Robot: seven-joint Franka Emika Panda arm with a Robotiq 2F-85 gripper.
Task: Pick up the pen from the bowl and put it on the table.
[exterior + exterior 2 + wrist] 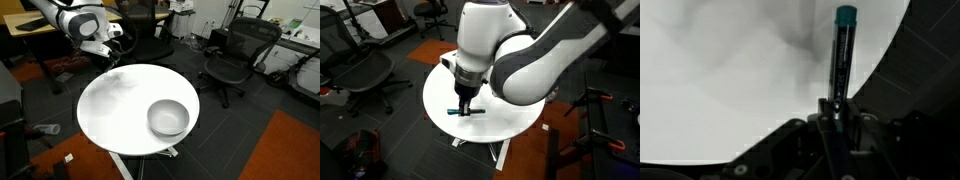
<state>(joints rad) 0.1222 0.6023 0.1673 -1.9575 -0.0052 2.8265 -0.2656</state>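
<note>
My gripper (465,104) is shut on the pen (470,112), a slim dark stick with a teal-blue part. It holds the pen level, about a hand's width above the top of the white round table (515,128) near its edge. In the wrist view the pen (842,55) sticks out from the jaws (830,108) with its teal cap at the far end, over the white table top (720,80). In an exterior view the gripper (115,58) is at the far left rim of the table (110,105), and the white bowl (168,118) stands apart at the front right. The bowl is empty.
Black office chairs (232,55) stand behind the table, and another chair (365,72) stands beside it. A wooden desk (30,28) is at the back. Floor and an orange carpet patch (290,145) surround the pedestal. The arm's bulk (520,55) hides the bowl in the other exterior view.
</note>
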